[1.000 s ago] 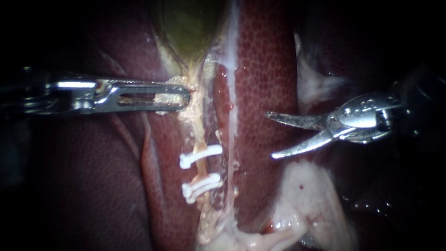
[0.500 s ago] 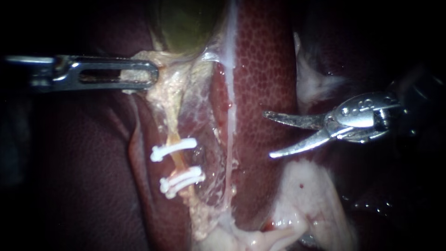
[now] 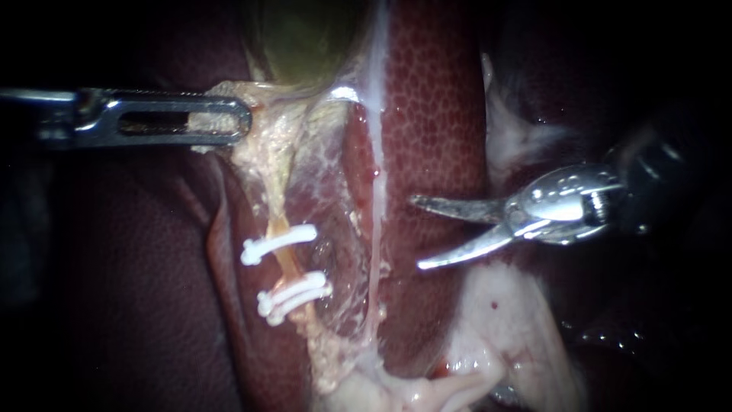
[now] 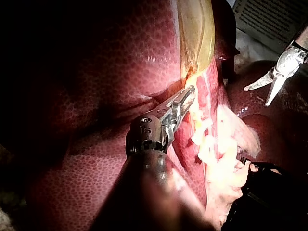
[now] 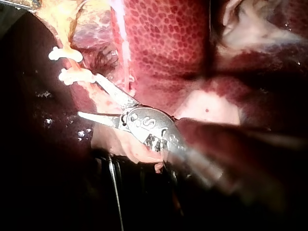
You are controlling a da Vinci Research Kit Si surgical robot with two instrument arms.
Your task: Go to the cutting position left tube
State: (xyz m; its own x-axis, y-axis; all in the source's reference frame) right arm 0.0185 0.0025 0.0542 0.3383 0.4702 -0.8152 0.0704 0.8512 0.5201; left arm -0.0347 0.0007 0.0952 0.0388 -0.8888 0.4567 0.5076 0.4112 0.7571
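Observation:
A thin orange tube runs down from the green gallbladder and carries three white clips. My left instrument has its slotted jaws shut on pale tissue at the gallbladder's neck, holding it out to the left. My right instrument has curved blades that stand open, to the right of the clips and apart from the tube. In the right wrist view the open blades point at the clips, just short of them. The left wrist view shows the jaws on the yellowish neck tissue.
The mottled red liver lies behind the blades. A thin whitish strand runs down between the tube and the liver. Pale fatty tissue sits below the right instrument. A dark liver lobe fills the left.
My left instrument has pulled the neck tissue up and to the left, and the tube and clips shifted left with it. My right instrument has moved left toward the tube, blades still open.

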